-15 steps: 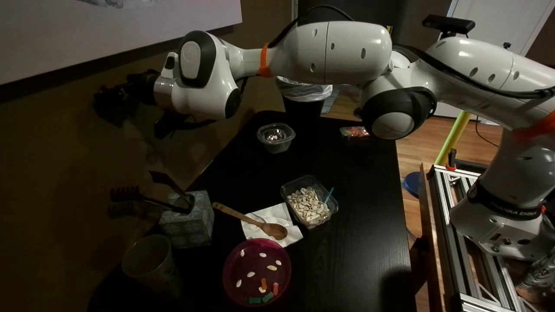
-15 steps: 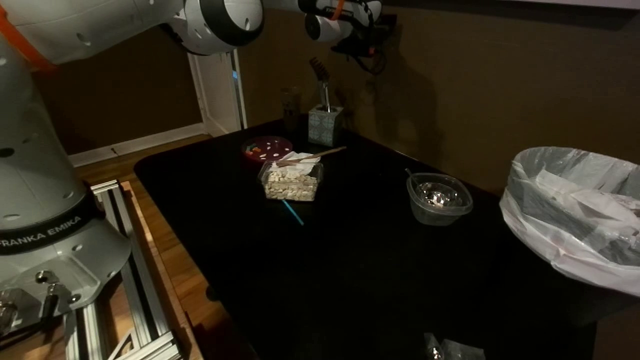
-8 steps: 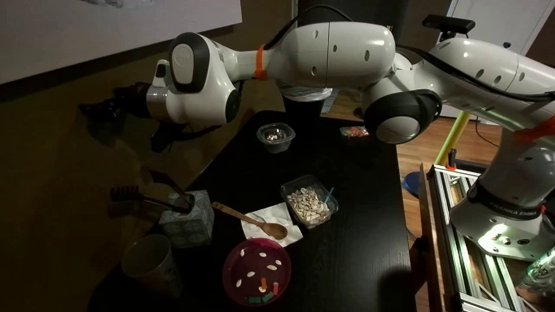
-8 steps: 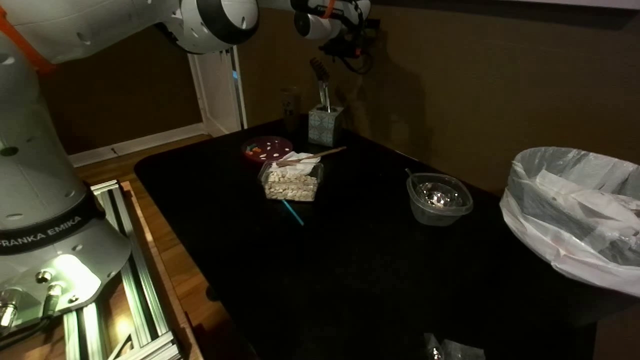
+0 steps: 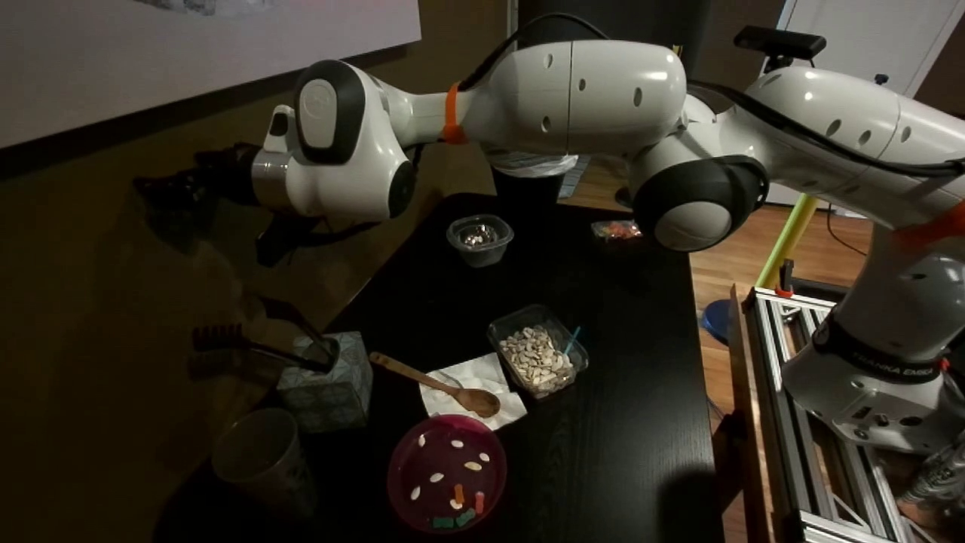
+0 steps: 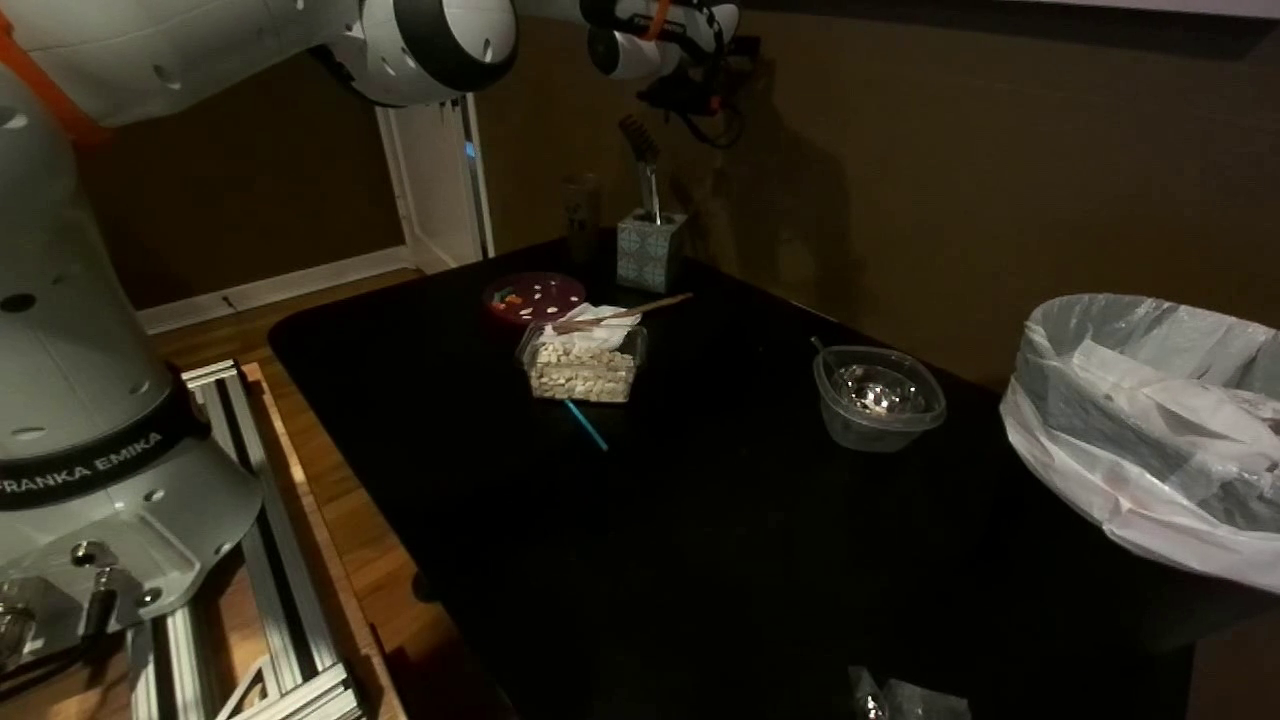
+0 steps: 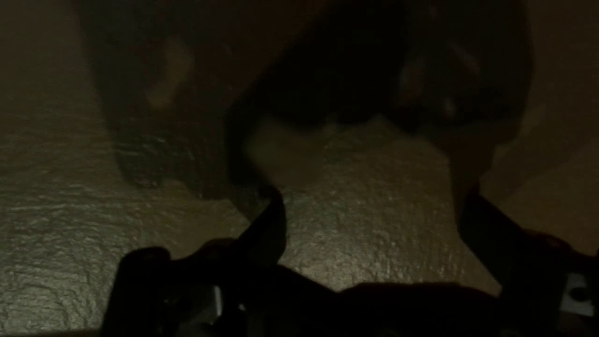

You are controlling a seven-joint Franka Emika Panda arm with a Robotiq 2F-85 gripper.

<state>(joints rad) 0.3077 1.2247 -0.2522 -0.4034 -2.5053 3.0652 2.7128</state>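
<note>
My gripper [image 5: 162, 188] is held up high, level, close to the brown wall [image 7: 374, 229]. In the wrist view the gripper [image 7: 372, 189] has its two dark fingers wide apart with nothing between them, only wall and the arm's shadow behind. Nearest below it is a patterned tissue box [image 5: 324, 396] with dark utensils [image 5: 279, 354] standing in it; the box also shows in an exterior view [image 6: 648, 252]. A clear cup [image 5: 260, 460] stands beside the box. A purple plate [image 5: 403, 490] holds several white seeds and a few coloured candies. A wooden spoon [image 5: 479, 402] lies on a white napkin [image 5: 482, 369].
On the black table [image 5: 603, 452] stand a clear box of pale seeds [image 5: 537, 362] with a blue stick [image 6: 587, 425], and a clear container [image 6: 865, 430] holding a shiny bowl. A lined trash bin [image 6: 1090, 480] stands at the table's end. A candy bag [image 5: 617, 229] lies near it.
Over the last second the gripper moved a little left and down in an exterior view, near the wall. It is almost still since half a second ago. A bright light on the base is gone.
</note>
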